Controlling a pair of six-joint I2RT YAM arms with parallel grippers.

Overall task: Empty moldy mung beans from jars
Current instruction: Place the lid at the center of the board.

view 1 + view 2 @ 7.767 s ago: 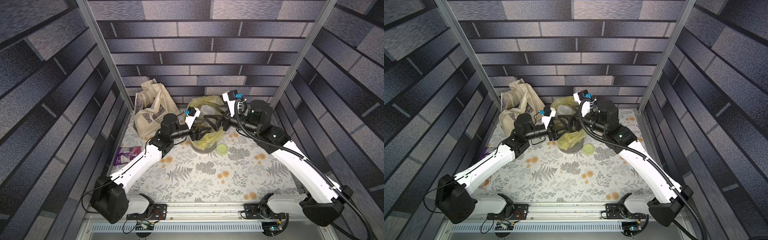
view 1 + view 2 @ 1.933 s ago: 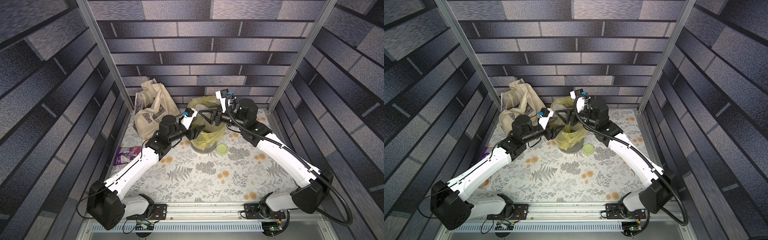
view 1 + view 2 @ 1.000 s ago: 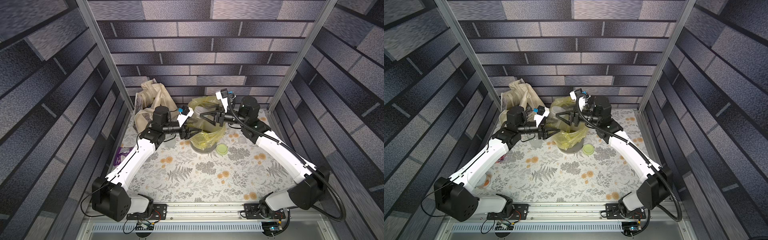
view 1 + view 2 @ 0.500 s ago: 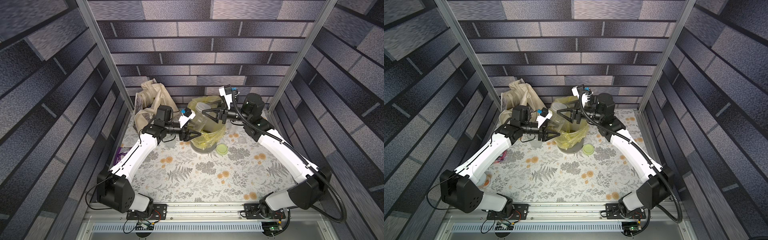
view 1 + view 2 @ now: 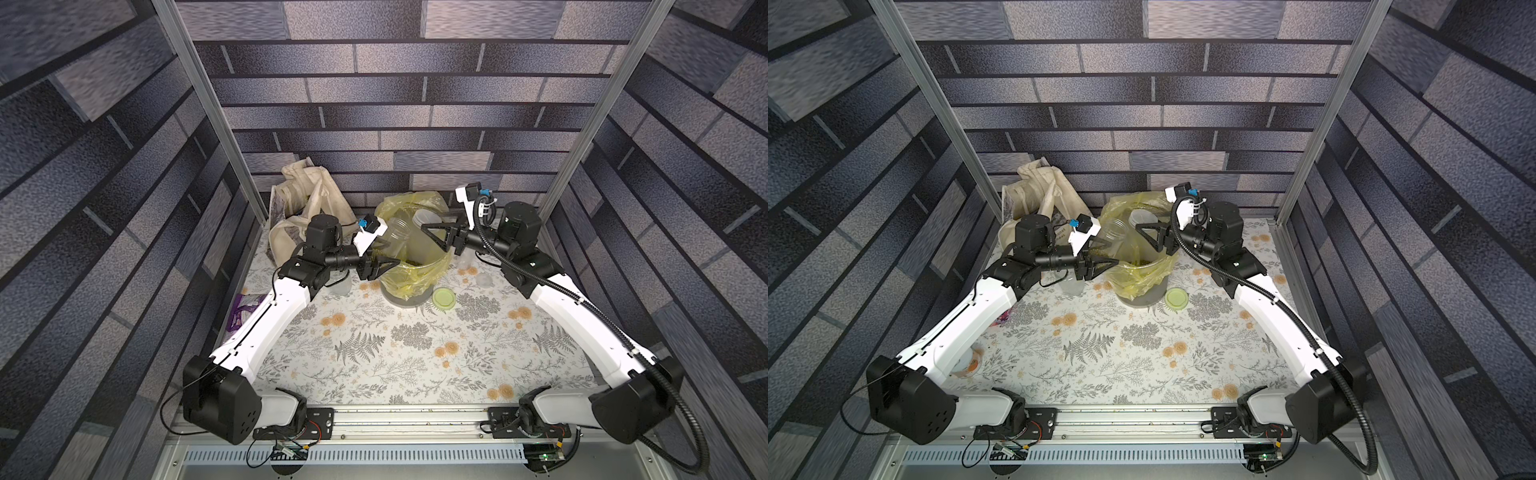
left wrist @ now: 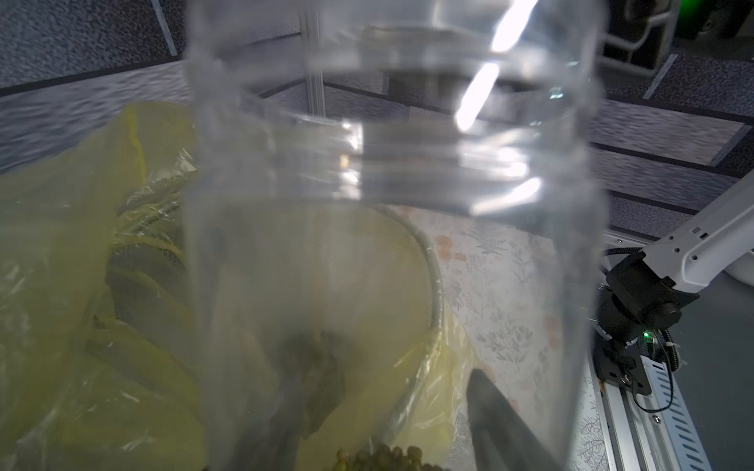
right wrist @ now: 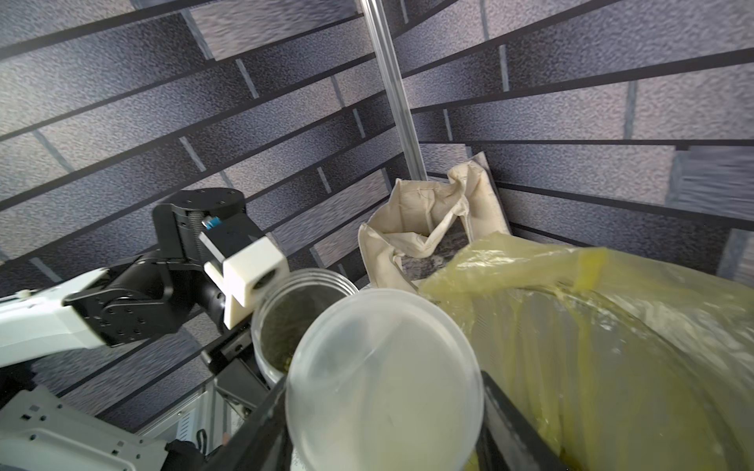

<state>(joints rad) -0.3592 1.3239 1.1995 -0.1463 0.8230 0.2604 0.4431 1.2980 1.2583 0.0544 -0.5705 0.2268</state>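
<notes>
Holding both above the far bin [image 5: 409, 300], why? —Ana
So grains drop into its yellow liner [image 5: 434, 270]. Left hand [image 5: 390, 264] clamps the threaded jar [image 5: 395, 239], mouth tilted up, mung beans [image 6: 379, 454] pooled at its base; right hand [image 5: 430, 232] grips the jar's translucent white lid. —Ben

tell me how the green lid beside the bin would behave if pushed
The green lid lies flat on the table, so a push would likely slide it, not roll it. It looks thin and small, so probably light. Its low edge may resist pinching.
</notes>
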